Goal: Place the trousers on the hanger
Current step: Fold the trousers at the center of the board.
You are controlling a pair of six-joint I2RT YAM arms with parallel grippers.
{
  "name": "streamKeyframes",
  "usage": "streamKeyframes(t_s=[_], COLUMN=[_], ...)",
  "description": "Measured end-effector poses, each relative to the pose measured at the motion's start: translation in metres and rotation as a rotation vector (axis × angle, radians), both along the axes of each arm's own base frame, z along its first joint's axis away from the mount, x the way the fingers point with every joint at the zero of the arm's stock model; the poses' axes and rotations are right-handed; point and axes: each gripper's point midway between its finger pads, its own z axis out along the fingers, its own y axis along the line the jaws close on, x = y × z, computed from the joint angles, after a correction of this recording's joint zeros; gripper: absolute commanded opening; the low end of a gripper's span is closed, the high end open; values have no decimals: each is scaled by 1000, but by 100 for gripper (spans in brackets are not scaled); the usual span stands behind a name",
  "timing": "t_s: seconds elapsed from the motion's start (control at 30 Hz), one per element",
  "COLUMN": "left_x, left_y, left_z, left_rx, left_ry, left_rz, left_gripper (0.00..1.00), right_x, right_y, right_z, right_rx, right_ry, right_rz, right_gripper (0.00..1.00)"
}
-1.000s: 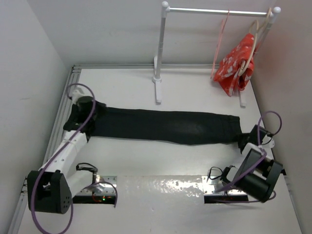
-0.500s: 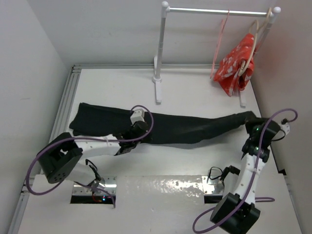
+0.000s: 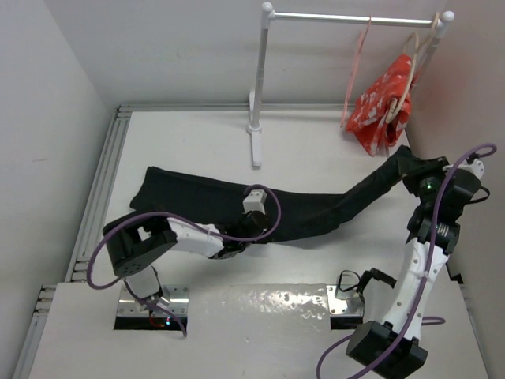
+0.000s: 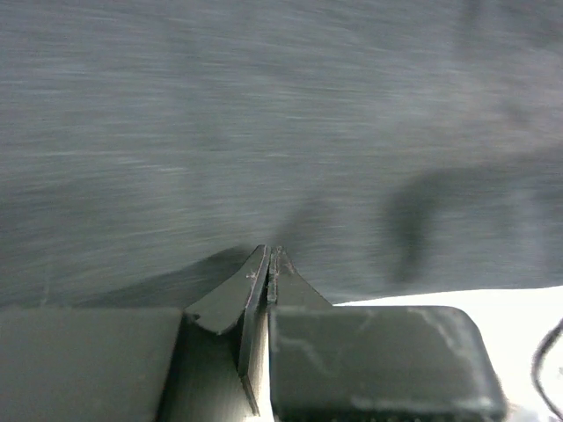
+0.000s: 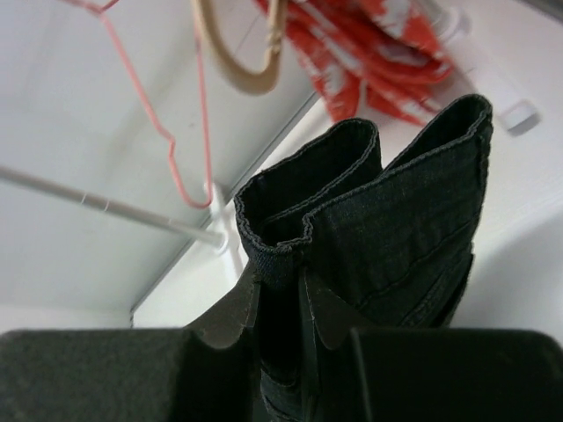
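The black trousers lie lengthwise across the table, and their right end rises off it. My right gripper is shut on that raised end, whose folded hem stands up between and above the fingers. The pink wire hanger hangs on the rail just up and left of it, also showing in the right wrist view. My left gripper is shut, its tips down at the near edge of the fabric around the trousers' middle, with nothing seen between them.
A white clothes rack stands at the back, its foot just behind the trousers. A beige hanger carrying a red patterned cloth hangs at the rail's right end. Side walls close in the table left and right.
My right gripper closed on the trousers' right end and lifted it toward the rack. The left arm slid from the left end to the middle, and the trousers shifted right.
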Motion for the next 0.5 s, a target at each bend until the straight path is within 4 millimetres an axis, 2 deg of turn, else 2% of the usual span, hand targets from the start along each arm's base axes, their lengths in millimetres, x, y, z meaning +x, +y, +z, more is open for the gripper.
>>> streamKeyframes(t_s=[0.07,0.13,0.17,0.3,0.4,0.5], left_x=[-4,-9,-12,-14,-19,-20], left_y=[-20,-35,-40,-59,-66,-55], left_z=[1,-8,-16,-16,-13,-5], left_rx=[-24,-34,-33,-89,-113,-96], left_ry=[-4,8,19,21,25,10], left_rz=[-35,-65,-75,-89,-103,-91], left_gripper=[0,0,0,0,0,0], right_x=[1,2,3,11,14,18], right_y=[11,23,31,67,93,99], right_z=[3,9,16,59,85,109], right_rx=[4,8,10,-10,-20,-21], right_ry=[-11,-20,-30,-103,-140,-176], right_rz=[47,96,125,266,369,401], right_gripper=[0,0,0,0,0,0])
